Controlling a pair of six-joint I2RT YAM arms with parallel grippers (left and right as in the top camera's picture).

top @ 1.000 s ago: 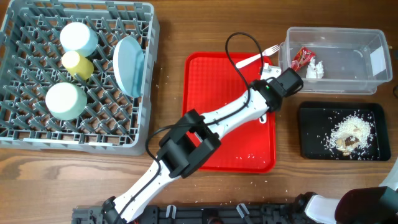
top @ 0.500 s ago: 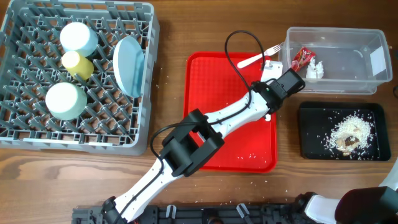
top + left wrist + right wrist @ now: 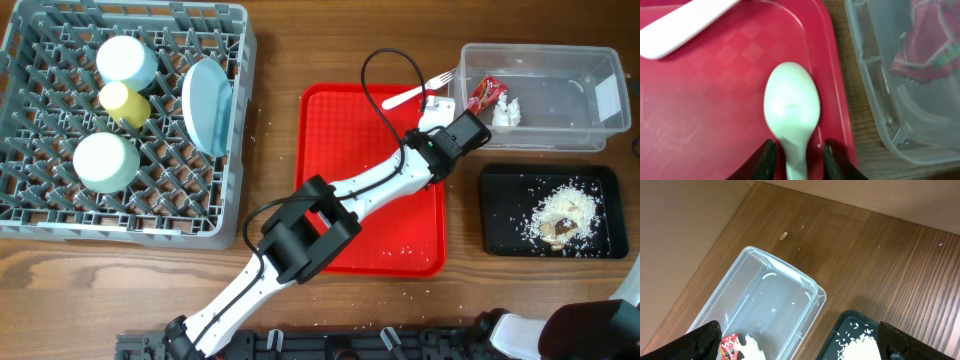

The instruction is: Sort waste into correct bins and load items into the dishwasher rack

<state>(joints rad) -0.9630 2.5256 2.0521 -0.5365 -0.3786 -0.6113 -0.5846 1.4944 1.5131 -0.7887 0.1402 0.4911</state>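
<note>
Spoon [image 3: 791, 107] first: it lies flat in the far right corner of the red serving tray [image 3: 715, 100]. Its bowl points away from your left gripper [image 3: 797, 161] and its handle runs straight back between the fingers, so the long axis lines up with the wrist. The jaws stand narrow, one finger on each side of the handle. A sliver of shadow seems to part them from it, though the frame cuts off too low to be sure.

Your right gripper [image 3: 802, 347], spread wide and empty, hangs off to the right of the clear tub [image 3: 765, 295], so the left arm is much nearer. The tray looks slick, so I judge the spoon may skate. Its raised lip sits just right of the spoon, with the tub wall beyond and the fork [image 3: 685, 25] apart on the far left. The dishwasher rack [image 3: 30, 215] is well apart to the left.
</note>
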